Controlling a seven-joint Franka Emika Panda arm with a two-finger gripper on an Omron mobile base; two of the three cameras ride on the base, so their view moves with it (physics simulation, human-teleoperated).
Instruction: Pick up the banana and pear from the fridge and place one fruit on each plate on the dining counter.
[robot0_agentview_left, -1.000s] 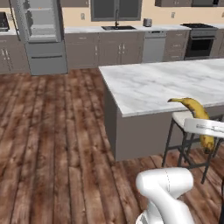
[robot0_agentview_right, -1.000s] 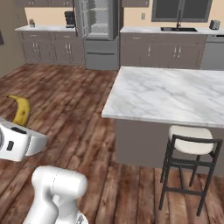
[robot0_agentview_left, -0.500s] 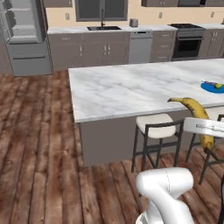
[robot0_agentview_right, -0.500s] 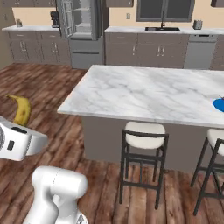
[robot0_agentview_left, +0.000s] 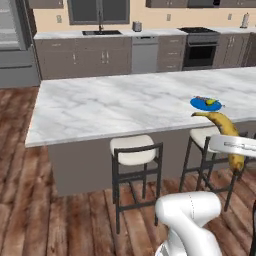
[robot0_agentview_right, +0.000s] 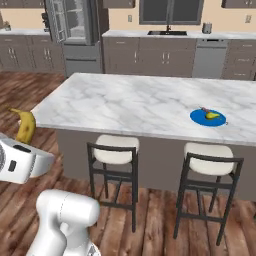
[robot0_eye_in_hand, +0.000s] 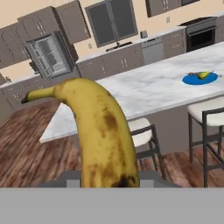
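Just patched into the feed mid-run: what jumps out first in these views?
The banana looms large in the hand view, standing upright from the gripper, which is held beside the dining counter. On that white marble top sits a blue plate already carrying a pear. Cushioned stools line the near side, and the fridge stands open in the background.

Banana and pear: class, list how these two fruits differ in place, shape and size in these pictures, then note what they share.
The banana is carried by the gripper, off the dining counter; the pear lies on a blue plate there. The banana is long, curved and brown-spotted; the pear is short and rounded. The banana looks larger. Both are yellowish fruit.
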